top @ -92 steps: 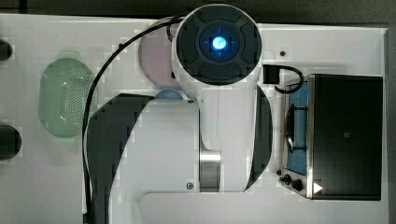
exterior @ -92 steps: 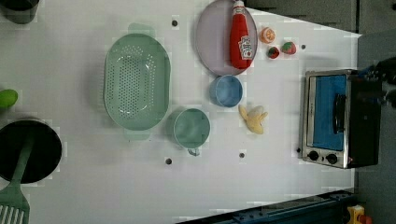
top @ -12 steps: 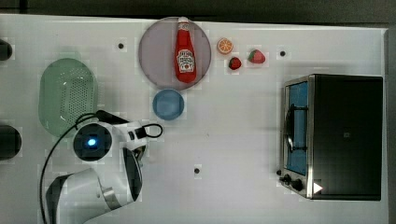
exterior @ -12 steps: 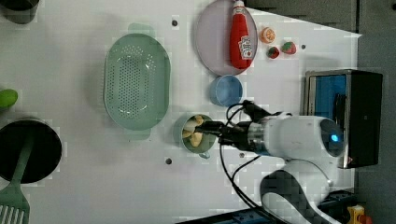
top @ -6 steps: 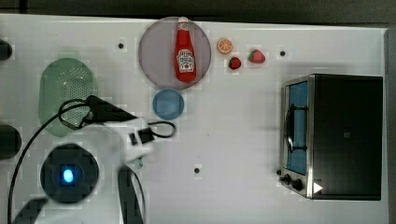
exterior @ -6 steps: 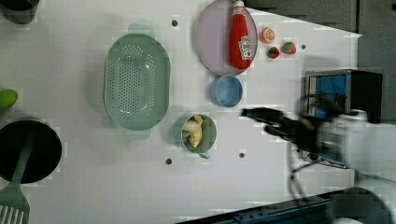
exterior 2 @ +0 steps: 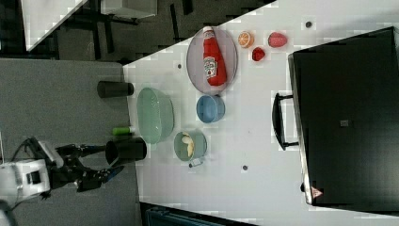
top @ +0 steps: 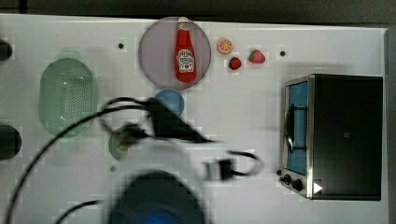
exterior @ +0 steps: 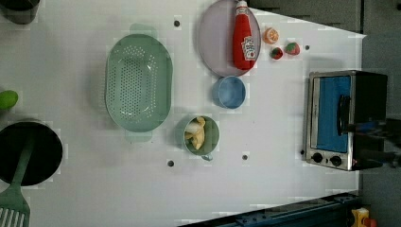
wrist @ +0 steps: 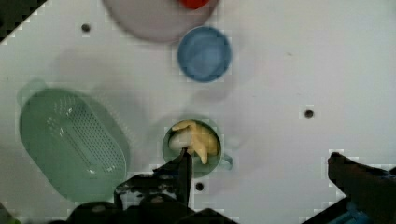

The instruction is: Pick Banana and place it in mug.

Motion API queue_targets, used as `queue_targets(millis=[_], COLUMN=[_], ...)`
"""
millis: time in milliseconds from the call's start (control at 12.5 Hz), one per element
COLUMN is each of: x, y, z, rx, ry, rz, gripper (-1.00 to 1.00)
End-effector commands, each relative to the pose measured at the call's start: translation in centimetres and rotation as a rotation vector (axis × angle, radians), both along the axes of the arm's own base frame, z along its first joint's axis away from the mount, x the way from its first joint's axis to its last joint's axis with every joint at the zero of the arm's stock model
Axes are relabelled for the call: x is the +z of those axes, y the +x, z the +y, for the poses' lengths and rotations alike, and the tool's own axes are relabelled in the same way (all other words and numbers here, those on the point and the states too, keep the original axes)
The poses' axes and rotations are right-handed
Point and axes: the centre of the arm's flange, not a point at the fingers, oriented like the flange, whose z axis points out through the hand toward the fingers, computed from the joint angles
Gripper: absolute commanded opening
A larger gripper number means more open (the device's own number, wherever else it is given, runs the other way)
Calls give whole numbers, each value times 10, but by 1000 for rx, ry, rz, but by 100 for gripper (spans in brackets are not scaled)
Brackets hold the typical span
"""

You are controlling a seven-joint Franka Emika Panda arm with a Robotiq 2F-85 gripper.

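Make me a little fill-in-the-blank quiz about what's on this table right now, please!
1. The banana lies inside the pale-green ____.
2. The ketchup bottle lies on a round ____.
3. Between that and the mug sits a ____ bowl.
4. The toaster oven has a ____ door.

Missing words: mug; plate; blue; blue

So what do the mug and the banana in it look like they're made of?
The mug looks like matte plastic: an even pale green with no shine. The banana inside it looks like a plastic or rubber toy, with yellow peel flaps around a whitish part; which one is hard to tell.
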Motion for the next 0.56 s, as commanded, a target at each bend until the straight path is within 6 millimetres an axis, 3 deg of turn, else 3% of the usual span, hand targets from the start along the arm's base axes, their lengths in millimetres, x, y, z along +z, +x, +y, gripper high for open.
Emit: queue_targets(millis=[80,240,560], x=[13,18,10], y=[9,6,2], z=[-76,-93,-88], rx=[-88,-98,-167], ry=[-102,-141,-122], rz=[-25,-17,48], gripper=[100,100,100])
